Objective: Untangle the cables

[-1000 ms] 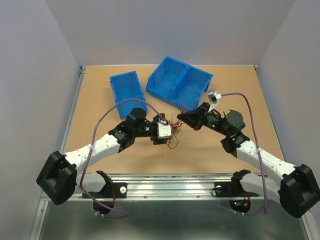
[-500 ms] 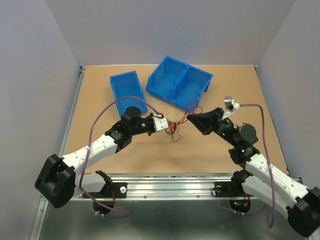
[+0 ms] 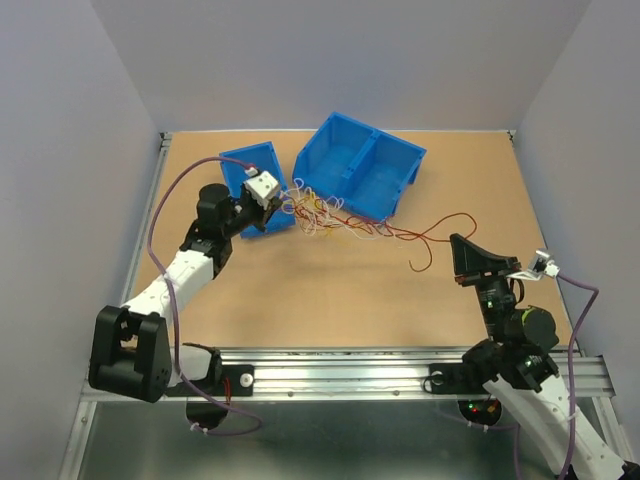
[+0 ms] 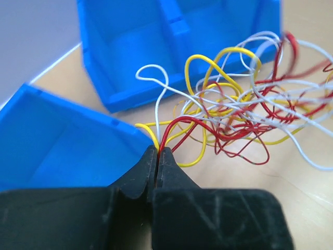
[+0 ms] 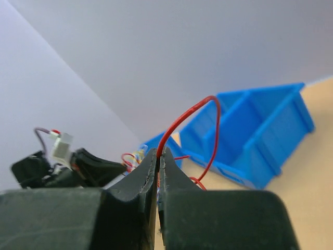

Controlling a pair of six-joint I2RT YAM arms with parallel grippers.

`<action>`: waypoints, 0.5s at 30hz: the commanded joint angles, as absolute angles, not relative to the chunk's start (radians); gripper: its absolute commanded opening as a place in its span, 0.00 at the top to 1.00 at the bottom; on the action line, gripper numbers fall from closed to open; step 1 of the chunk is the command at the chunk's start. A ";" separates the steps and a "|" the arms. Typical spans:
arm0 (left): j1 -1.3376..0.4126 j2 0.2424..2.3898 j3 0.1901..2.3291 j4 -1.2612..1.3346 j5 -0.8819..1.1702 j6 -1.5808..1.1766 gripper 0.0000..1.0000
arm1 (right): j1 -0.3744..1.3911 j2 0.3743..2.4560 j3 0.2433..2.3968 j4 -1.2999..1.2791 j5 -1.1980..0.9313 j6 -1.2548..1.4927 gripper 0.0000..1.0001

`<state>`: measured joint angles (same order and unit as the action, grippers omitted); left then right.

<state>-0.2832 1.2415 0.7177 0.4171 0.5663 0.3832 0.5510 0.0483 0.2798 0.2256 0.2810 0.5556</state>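
**Arms apart, tangle stretched**

Top: both arms have swung wide. The cables point(image 3: 318, 216) span the bench point(image 3: 300, 290) before the blue bins point(image 3: 345, 150).
Left wrist: left jaws clamp red and yellow strands.
Right wrist: right jaws pinch one red strand point(image 5: 187, 110).
Light, limp; grip single ends.

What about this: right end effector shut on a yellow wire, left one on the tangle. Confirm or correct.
Wrong colour: the right end effector is shut on a red wire, per the right wrist view. The left end effector is shut on the tangle.

Tan wooden table point(image 3: 300, 290), small blue bin point(image 3: 235, 175), larger divided blue bin point(image 3: 320, 165), tangled cables point(image 3: 325, 215) trailing across it
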 commanded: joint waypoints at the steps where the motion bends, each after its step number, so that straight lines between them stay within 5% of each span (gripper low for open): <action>1: -0.161 1.206 0.762 0.528 0.488 0.224 1.00 | 0.554 0.003 0.275 0.133 0.436 0.549 0.99; 15: -0.104 0.654 0.514 0.756 -0.158 0.124 1.00 | 0.554 0.003 0.230 0.126 0.684 0.633 0.99</action>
<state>-0.1108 0.7364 0.5400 0.6376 0.0780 0.1505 0.5514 0.0116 0.2504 0.1108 0.5568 0.5941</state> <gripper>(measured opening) 0.037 0.036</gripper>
